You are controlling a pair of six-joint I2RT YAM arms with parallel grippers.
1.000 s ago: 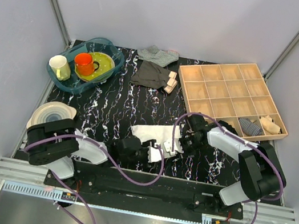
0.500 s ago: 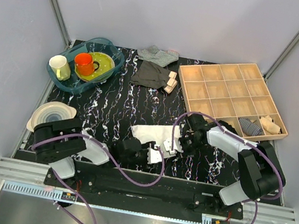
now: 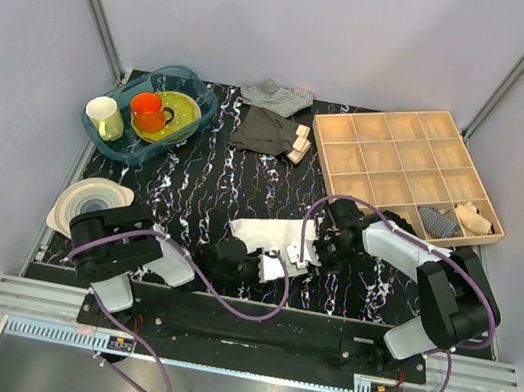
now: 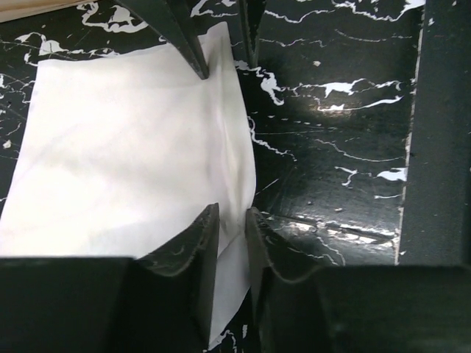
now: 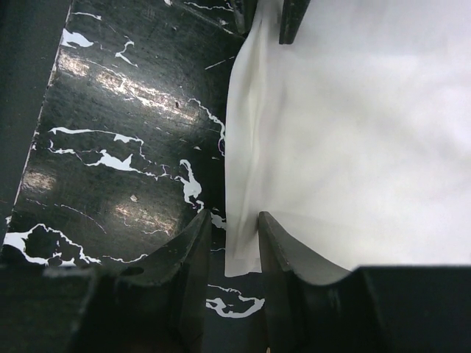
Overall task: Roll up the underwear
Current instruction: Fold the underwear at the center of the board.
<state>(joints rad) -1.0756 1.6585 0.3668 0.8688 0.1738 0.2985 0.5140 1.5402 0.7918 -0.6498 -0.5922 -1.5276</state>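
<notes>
The white underwear [image 3: 264, 230] lies flat on the black marbled table, in front of both arms. My left gripper [image 3: 269, 261] is at its near edge. In the left wrist view [image 4: 232, 220] the jaws stand narrow, with the cloth's edge [image 4: 125, 147] pinched between them. My right gripper [image 3: 299, 253] is at the same edge from the right. In the right wrist view [image 5: 234, 228] its jaws close around a corner of the cloth [image 5: 353, 132]. A raised fold runs along the edge between the two grippers.
A wooden compartment tray [image 3: 388, 116] stands at the back right with two rolled cloths in its near cells. A dark grey garment [image 3: 263, 130], a striped cloth [image 3: 278, 95] and wooden blocks [image 3: 299, 147] lie at the back. A blue basin [image 3: 124, 91] with dishes and stacked bowls [image 3: 89, 198] are on the left.
The left arm's rear links have shifted a little to the right. Both grippers stay at the underwear's near edge.
</notes>
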